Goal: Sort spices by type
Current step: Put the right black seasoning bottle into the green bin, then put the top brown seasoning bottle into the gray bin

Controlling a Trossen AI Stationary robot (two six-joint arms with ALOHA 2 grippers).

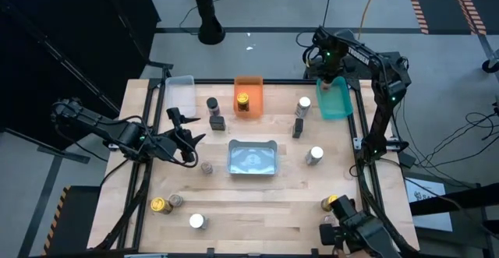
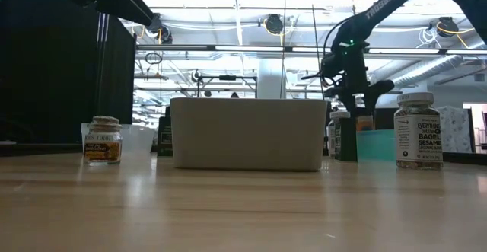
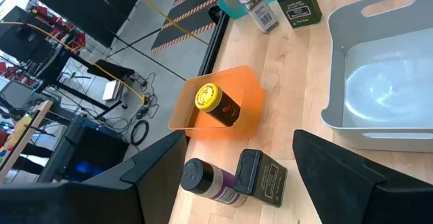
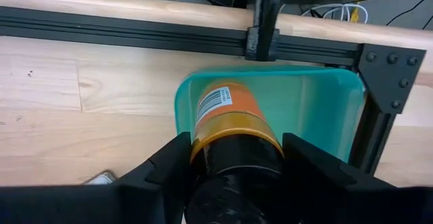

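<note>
The wooden table (image 1: 257, 203) carries four bins, and the grey bin (image 1: 252, 157) at its middle serves as landmark. Beyond it, toward the far edge, stands the orange bin (image 1: 249, 96) with a yellow-lidded jar (image 3: 216, 104) upright inside. Left of the orange bin is a clear bin (image 1: 180, 94); far right of the grey bin, at the table's far corner, is the teal bin (image 1: 335, 102).

The right gripper (image 4: 233, 183) hangs over the teal bin, its fingers clamped on an orange jar (image 4: 233, 119) with a barcode label.

The left gripper (image 1: 183, 137) hovers left of the grey bin, fingers spread apart and holding nothing.

Just left of the orange bin stand a black-lidded jar (image 3: 210, 182) and a dark tin (image 3: 262, 178). A white-lidded jar (image 1: 314, 155) stands just right of the grey bin. A gold-lidded jar (image 1: 160, 205) and another white-lidded one (image 1: 197, 221) stand near the table's front left.
</note>
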